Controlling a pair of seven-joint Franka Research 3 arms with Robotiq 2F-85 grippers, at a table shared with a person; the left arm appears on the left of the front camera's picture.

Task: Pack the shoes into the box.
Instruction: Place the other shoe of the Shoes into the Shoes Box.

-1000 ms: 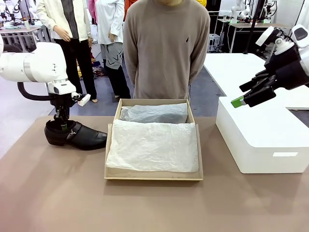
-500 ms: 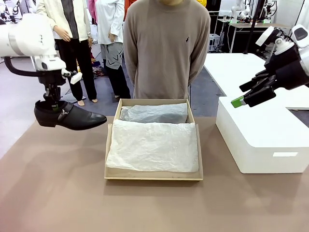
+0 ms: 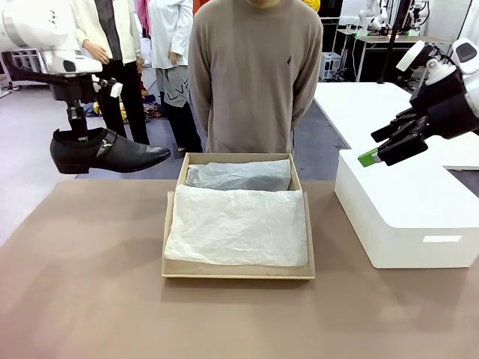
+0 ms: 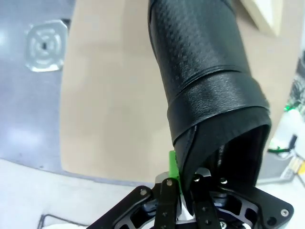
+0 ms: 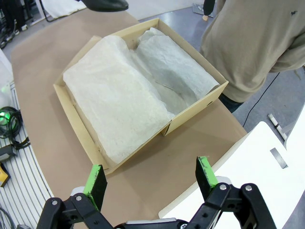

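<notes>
Left of box (image 3: 238,271), shoe (image 3: 105,152) aloft

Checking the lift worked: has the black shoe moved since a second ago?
Yes. The shoe has risen off the table and now hangs in the air, still left of the box.

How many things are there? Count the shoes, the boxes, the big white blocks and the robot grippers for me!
black shoe: 1
cardboard box: 1
white block: 1
grippers: 2, the left gripper and the right gripper
Total: 5
</notes>
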